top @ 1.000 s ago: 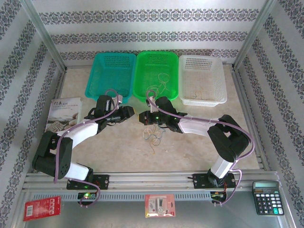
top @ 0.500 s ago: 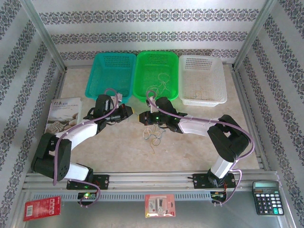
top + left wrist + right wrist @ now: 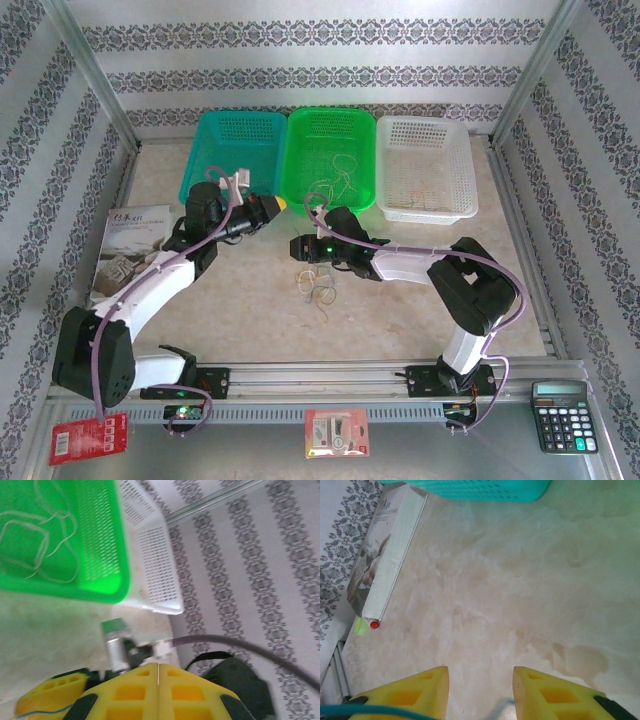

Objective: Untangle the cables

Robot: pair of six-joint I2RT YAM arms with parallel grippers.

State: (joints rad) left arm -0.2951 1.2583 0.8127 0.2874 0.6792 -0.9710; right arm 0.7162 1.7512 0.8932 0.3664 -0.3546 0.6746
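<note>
A small heap of thin tangled cables lies on the table just in front of my right gripper. That gripper stands open low over bare tabletop. A teal strand crosses its left finger, and a blurred pale blue strand lies below the gap. My left gripper is raised by the green basket's front left corner. It is shut, its fingers pressed flat together; I see no cable in them. More thin loops lie in the green basket.
A teal basket, the green one and a white basket stand side by side at the back. A book lies at the left. A calculator and two small packets sit on the near rail.
My left gripper has shut and swung up and back from the table's middle to the green basket's corner. My right gripper has opened, staying above the heap.
</note>
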